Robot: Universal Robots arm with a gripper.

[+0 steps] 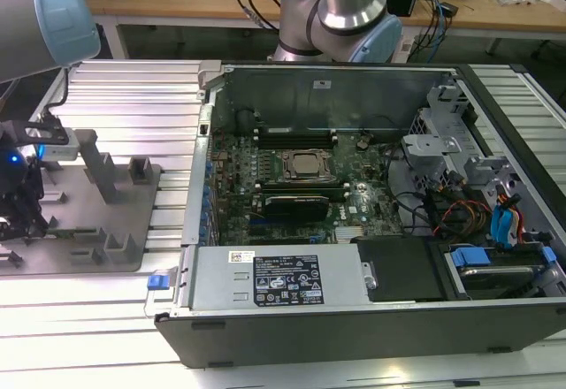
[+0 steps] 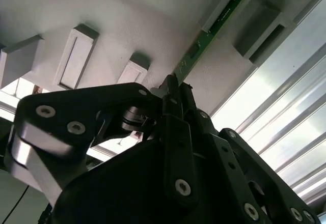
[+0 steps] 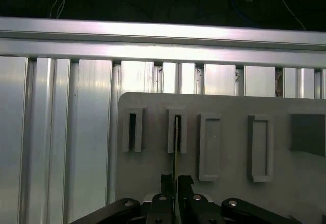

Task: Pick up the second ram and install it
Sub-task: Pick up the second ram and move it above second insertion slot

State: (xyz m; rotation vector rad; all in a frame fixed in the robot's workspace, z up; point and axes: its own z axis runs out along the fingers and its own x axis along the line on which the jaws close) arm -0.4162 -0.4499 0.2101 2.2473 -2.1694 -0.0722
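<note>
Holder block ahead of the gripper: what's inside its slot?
The second ram stands on edge in the holder block's slot, in both wrist views. Its seated lower edge is hidden by the block, its near end by the gripper.

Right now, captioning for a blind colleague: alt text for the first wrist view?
The gripper is shut on the second ram, a thin stick edge-on, standing in a grey holder block on a grey plate over ribbed aluminium.
</note>
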